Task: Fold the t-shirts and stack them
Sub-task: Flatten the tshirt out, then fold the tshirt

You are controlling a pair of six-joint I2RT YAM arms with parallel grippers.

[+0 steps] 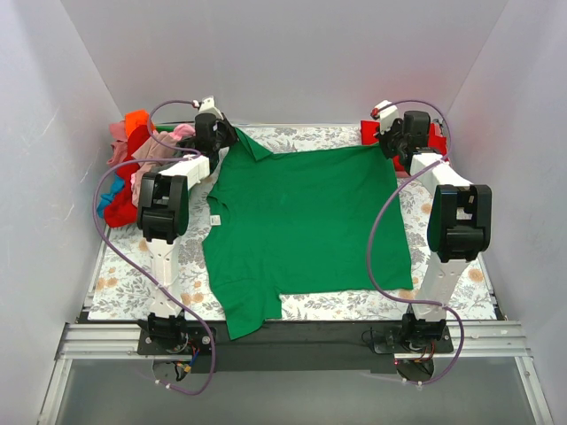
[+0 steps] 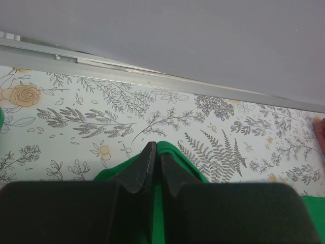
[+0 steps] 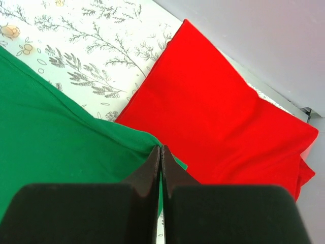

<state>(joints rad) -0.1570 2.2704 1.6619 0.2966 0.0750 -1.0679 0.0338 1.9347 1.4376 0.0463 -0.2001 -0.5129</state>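
Observation:
A bright green t-shirt [image 1: 306, 226] lies spread flat on the floral cloth, one sleeve hanging over the near edge. My left gripper [image 1: 226, 137] is at its far left corner, and in the left wrist view the gripper [image 2: 155, 150] is shut on a fold of the green fabric [image 2: 177, 156]. My right gripper [image 1: 394, 146] is at the far right corner; in the right wrist view it [image 3: 161, 150] is shut on the green shirt's corner [image 3: 51, 127]. A folded red t-shirt [image 3: 218, 117] lies just beyond it, also seen from above [image 1: 438, 137]. More t-shirts in orange, pink, red and blue sit in a heap [image 1: 133, 159] at the far left.
The grey-white floral cloth [image 1: 124, 283] covers the table, and white walls close in the back and both sides. A metal rail [image 2: 152, 76] runs along the far edge. Both arm bases stand at the near edge, with purple cables looping beside them.

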